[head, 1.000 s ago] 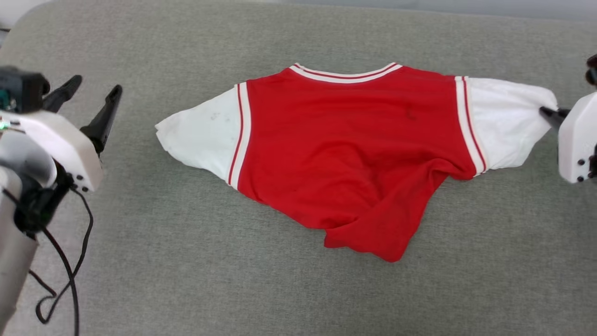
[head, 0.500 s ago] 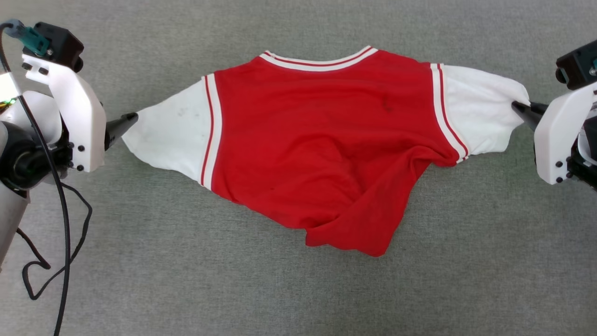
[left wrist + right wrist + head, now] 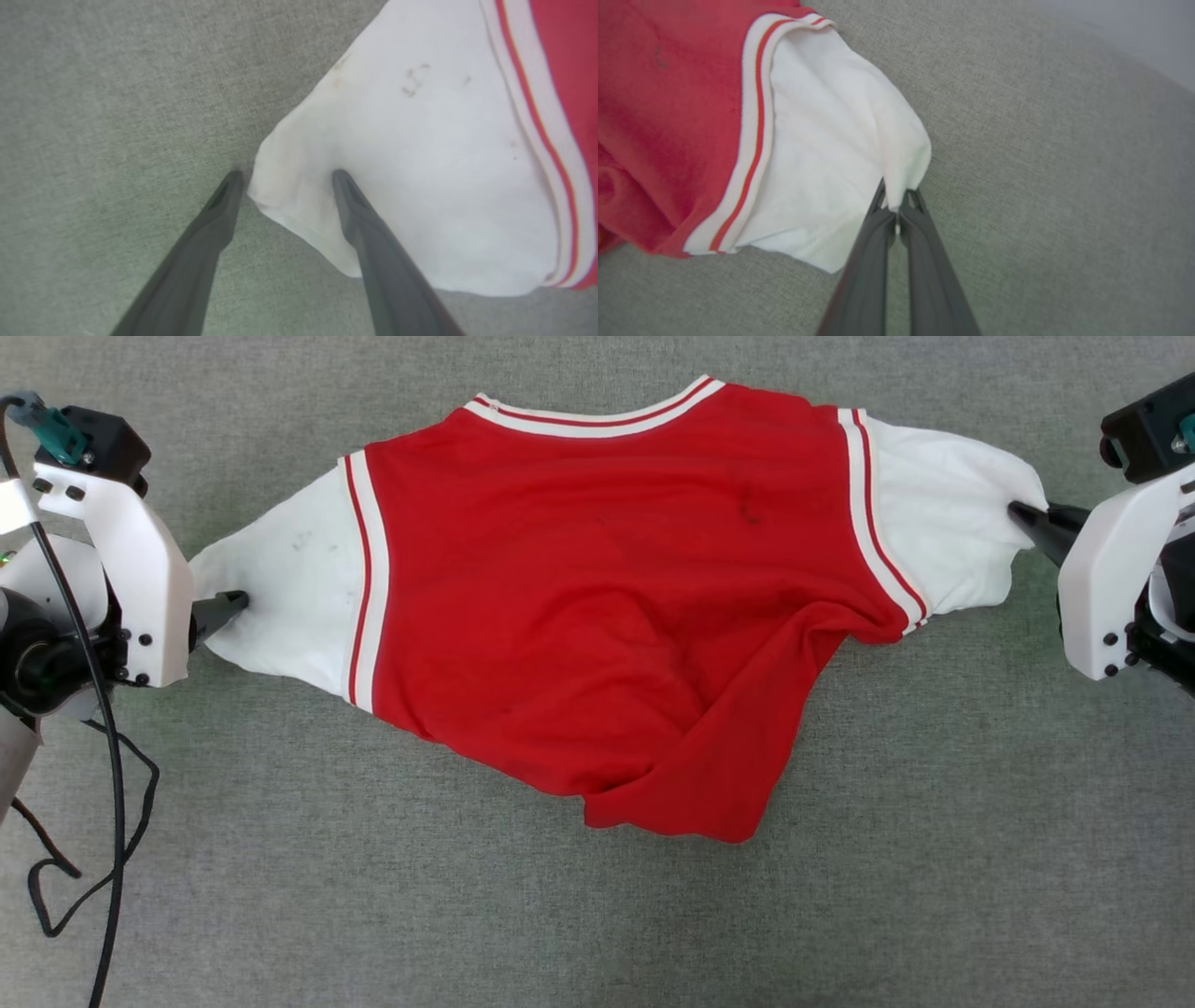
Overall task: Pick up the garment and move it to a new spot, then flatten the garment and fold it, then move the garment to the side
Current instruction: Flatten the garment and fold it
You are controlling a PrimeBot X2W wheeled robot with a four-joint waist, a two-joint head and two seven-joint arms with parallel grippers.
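Clearly the shirt [image 3: 597, 616] is lying spread across the grey-green cushion [image 3: 280, 915], with its collar [image 3: 597, 418] pointing away from the robot and its two white sleeves reaching out to either side. It is looking light, soft and limp, so it is likely going to sag and crease wherever it is not being pulled. The thin knit is probably going to slip out of a shallow pinch. The sleeve ends are offering the best hold, since drawing them apart should be stretching the body flat.

The right claw [image 3: 898, 196] is pressed together on the edge of the right sleeve [image 3: 943, 532], pinching a small tuck of white cloth. The left claw [image 3: 286, 179] is standing spread around the tip of the left sleeve [image 3: 280, 597]. One of its fingers is resting on the cloth and the other on the cushion just beside it, so it is not gripping yet.

The lower hem [image 3: 691, 793] is bunching into a twisted fold toward the robot's right, and that part is going to need smoothing before any fold. A black cable [image 3: 116, 775] is hanging from the left arm, apart from the shirt, and to my eye it is not getting in either arm's way.
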